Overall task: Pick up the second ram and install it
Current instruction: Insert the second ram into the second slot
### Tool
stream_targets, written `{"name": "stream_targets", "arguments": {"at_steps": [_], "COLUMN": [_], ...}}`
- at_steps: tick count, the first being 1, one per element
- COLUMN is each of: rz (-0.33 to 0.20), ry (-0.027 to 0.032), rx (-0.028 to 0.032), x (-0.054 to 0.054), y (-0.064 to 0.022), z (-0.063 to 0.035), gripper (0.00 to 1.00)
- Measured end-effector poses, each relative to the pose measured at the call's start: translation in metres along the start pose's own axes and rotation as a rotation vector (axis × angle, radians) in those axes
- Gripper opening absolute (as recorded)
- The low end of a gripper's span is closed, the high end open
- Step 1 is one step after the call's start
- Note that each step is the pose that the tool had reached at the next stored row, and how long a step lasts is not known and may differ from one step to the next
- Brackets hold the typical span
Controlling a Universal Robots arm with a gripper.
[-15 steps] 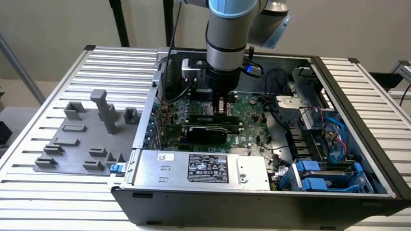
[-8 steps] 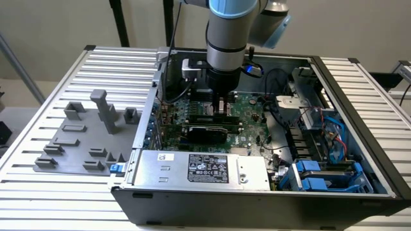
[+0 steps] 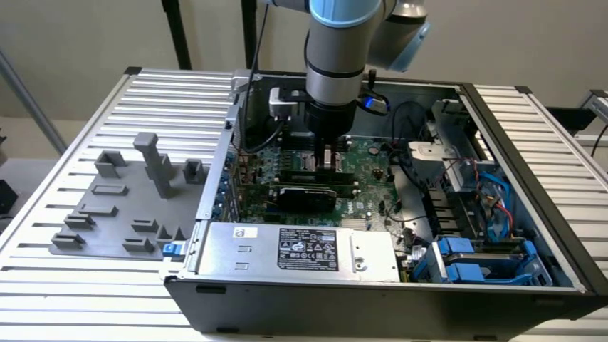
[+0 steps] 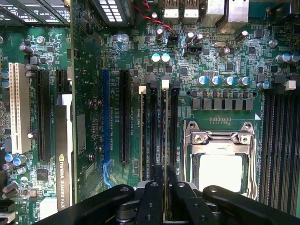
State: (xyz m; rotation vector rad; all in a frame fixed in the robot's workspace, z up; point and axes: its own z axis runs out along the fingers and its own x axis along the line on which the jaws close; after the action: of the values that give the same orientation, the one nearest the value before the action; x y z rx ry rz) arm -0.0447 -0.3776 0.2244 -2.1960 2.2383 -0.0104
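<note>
You see the gripper point(image 3: 327, 158) lowered into the open computer case point(image 3: 532, 235), over the motherboard point(image 3: 366, 174) near the case's far wall. In the wrist view its two black fingers point(image 4: 153, 199) stand close together, clamped on the top edge of the second ram point(image 4: 165, 154), which you view edge-on as a thin pale line running away from the fingers. The stick stands upright in line with one of the long black memory slots point(image 4: 153, 136), with its white end latch point(image 4: 165, 84) at the far end. You cannot tell from either view whether it is fully seated or just resting in the slot.

Just beside it, a second thin upright stick point(image 4: 142, 136) stands in the neighbouring slot, with its own white latch point(image 4: 142, 88). On the other side of the held stick, the CPU socket point(image 4: 220, 157) sits with its metal frame, and more black memory slots point(image 4: 280, 150) lie beyond it. Near the case's front edge you see the grey power supply point(image 3: 299, 248) with its label, and blue drive cages point(image 3: 480, 262) in the front corner on the exterior view's right.

Outside the case, on the ribbed table point(image 3: 76, 285) toward the exterior view's left, a grey fixture plate point(image 3: 114, 214) carries upright blocks, well apart from the gripper.
</note>
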Motion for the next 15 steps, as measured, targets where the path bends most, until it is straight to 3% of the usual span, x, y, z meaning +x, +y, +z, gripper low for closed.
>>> {"name": "stream_targets", "arguments": {"at_steps": [15], "rz": [0.000], "ry": [0.0001], "rx": [-0.0001], "x": [0.0000], "y": [0.0000], "z": [0.0026], "gripper": [0.14]}}
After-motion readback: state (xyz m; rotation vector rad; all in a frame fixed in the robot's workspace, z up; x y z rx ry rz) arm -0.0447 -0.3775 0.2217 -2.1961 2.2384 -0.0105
